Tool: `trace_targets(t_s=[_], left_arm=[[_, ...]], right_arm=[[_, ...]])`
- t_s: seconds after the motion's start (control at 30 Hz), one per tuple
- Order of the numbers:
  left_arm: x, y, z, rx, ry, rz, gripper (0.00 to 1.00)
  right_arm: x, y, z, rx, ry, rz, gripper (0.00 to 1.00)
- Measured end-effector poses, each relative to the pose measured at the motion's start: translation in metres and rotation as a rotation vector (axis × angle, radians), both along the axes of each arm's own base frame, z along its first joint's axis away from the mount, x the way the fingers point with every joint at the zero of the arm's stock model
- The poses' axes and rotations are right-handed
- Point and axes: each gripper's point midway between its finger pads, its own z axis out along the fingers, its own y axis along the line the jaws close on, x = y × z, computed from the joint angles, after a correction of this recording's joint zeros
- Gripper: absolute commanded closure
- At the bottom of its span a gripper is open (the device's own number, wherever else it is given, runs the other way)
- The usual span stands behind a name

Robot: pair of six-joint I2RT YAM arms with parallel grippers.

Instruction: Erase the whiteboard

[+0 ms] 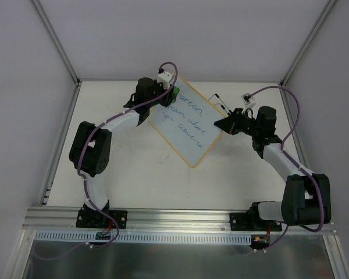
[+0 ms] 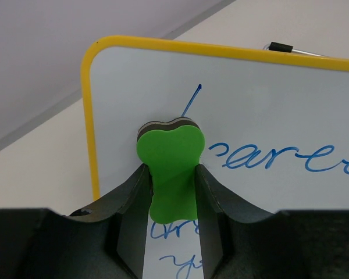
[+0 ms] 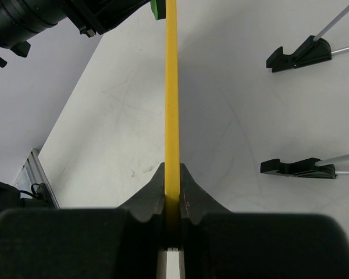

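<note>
The whiteboard (image 1: 183,128) has a yellow frame and blue handwriting, and lies turned like a diamond in the middle of the table. My left gripper (image 1: 172,93) is shut on the green bone-shaped eraser (image 2: 170,165), which sits against the board (image 2: 267,104) near its upper left corner, by the word starting the first line. My right gripper (image 1: 220,124) is shut on the board's yellow frame (image 3: 171,87) at its right corner, seen edge-on in the right wrist view. Blue writing shows beside and below the eraser.
Two black feet on thin metal legs (image 3: 299,53) (image 3: 296,168) lie on the table right of the board's edge; they also show in the top view (image 1: 220,103). Grey walls enclose the table. An aluminium rail (image 1: 180,216) runs along the near edge.
</note>
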Motion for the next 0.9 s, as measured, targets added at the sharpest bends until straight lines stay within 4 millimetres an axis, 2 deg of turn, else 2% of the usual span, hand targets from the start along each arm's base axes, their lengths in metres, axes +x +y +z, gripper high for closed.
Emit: trace_targets(t_s=[0.1,0.23,0.5,0.57,0.73,0.9], left_arm=[[-0.004,-0.008,0.001,-0.011,-0.005,-0.054,1.00],[-0.021,-0.033,0.002,-0.006,-0.012,-0.146,1.00],[-0.084,-0.093,0.000,0.033,-0.031,-0.325,1.00],[-0.094,-0.103,0.002,0.029,-0.032,-0.355,1.00],[-0.094,-0.104,0.004,0.027,-0.035,-0.351,1.00],[-0.072,-0.089,0.016,0.007,-0.034,-0.307,1.00]], right_arm=[[-0.001,0.000,-0.001,-0.008,0.014,0.001,1.00],[-0.002,-0.001,-0.005,-0.013,0.038,-0.004,1.00],[-0.004,-0.002,-0.010,-0.017,0.071,-0.012,1.00],[-0.004,-0.002,-0.010,-0.018,0.072,-0.012,1.00],[-0.004,-0.001,-0.010,-0.021,0.069,-0.013,1.00],[-0.003,0.003,-0.006,-0.026,0.053,-0.005,1.00]])
